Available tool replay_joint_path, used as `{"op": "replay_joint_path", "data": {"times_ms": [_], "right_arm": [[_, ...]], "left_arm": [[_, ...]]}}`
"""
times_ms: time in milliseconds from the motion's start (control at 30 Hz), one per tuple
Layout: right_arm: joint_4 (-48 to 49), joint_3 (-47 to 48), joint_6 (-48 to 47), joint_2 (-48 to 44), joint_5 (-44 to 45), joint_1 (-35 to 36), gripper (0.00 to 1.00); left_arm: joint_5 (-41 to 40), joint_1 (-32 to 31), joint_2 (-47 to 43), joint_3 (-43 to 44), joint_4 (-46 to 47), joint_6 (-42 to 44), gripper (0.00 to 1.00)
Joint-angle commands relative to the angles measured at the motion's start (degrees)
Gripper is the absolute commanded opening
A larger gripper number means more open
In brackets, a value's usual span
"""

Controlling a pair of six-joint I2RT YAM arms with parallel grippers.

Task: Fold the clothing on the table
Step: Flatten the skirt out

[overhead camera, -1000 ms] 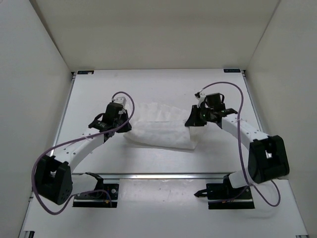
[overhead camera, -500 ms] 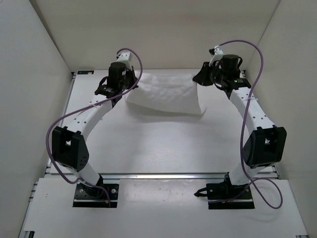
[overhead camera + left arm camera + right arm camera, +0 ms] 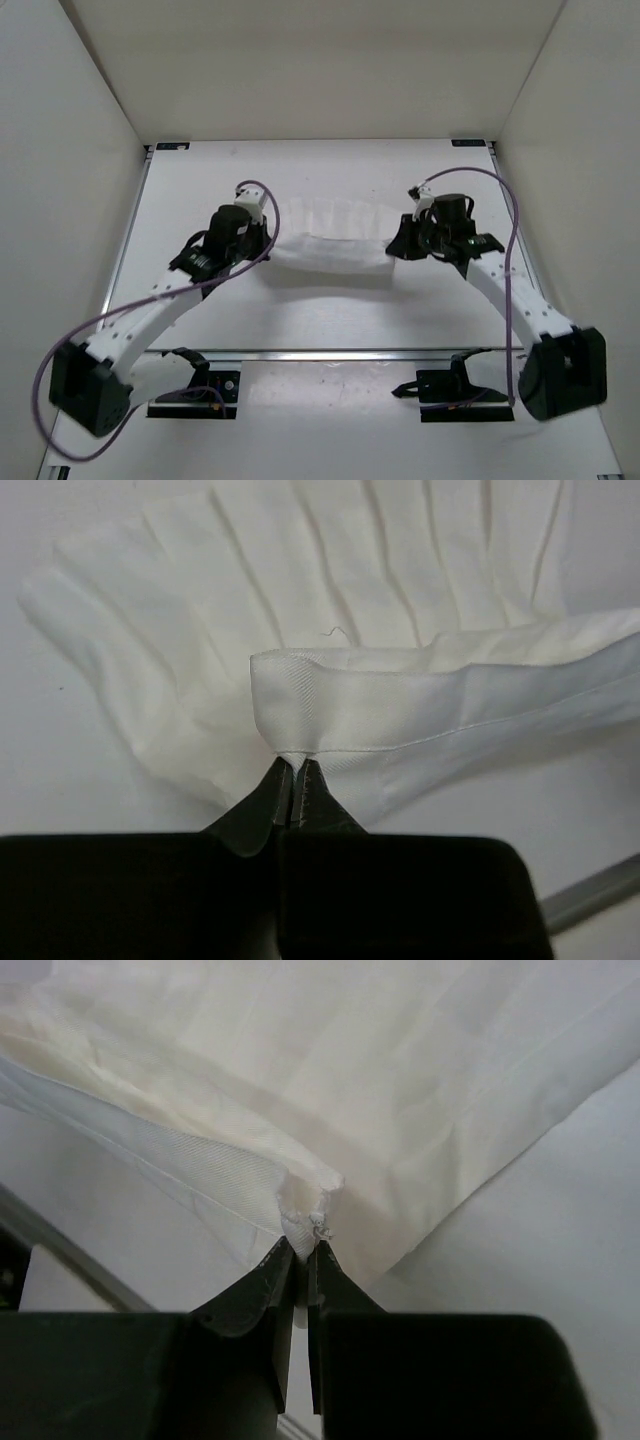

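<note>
I find the left gripper [image 3: 296, 780] pinched tight on the left end of the clothing [image 3: 335, 240]. The right gripper [image 3: 302, 1250] is clamped likewise on its right end. The clothing spans between them over the middle of the table [image 3: 330, 315], its gripped edge raised above the pleated part.

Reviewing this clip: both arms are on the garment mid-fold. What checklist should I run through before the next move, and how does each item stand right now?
1. Left fingers shut on a corner of the clothing: ok.
2. Right fingers shut on the opposite corner: ok.
3. Held edge spans from one grip to the other: ok.
4. Lower layer lying flat on the table: ok on the left side, cannot tell on the right.
5. Clothing well inside the table edges: ok.
</note>
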Motion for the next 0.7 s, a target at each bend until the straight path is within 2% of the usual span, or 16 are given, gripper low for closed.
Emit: {"op": "replay_joint_path", "data": {"times_ms": [0,67,133,300,367,467,533,567,600,667], "right_arm": [[0.1,-1.1,4.1,-11.7,3.3,3.7,0.0],[-0.1,1.1,5.3,-15.8,3.5,4.4,0.0],[0.6,3.8,5.0,-14.7,2.1,1.6,0.01],[6.0,8.1,1.9,-4.2,-4.8,-4.8,0.0],[7.9,11.8,0.6,4.1,-5.6,-5.7,0.0],[7.0,22.7,-1.1,14.7,-7.2,-6.2,0.0],[5.0,32.9,-2.3,20.6,-6.7,-6.3,0.0],[2.8,39.5,-3.0,23.7,-6.2,-6.4,0.0],[1.6,46.6,-3.4,26.4,-5.6,-6.3,0.0],[-0.4,55.3,-4.0,28.9,-5.0,-6.2,0.0]], "left_arm": [[-3.5,-0.9,-13.7,0.7,-5.5,-2.2,0.0],[-2.4,0.6,-16.5,2.0,-5.4,-3.2,0.0],[-0.5,4.3,-15.6,4.3,-4.9,-2.1,0.0],[0.2,5.8,-2.4,9.0,-0.3,1.5,0.0],[1.1,6.7,3.7,11.5,3.0,2.0,0.0],[2.9,9.0,15.4,21.0,3.8,2.3,0.0],[2.7,9.5,24.3,33.8,1.6,3.3,0.0],[1.5,9.2,25.9,37.1,-0.5,4.8,0.0],[0.7,8.8,29.1,44.3,-2.7,6.3,0.0],[-3.5,7.6,31.7,52.4,-3.8,7.7,0.0]]}}
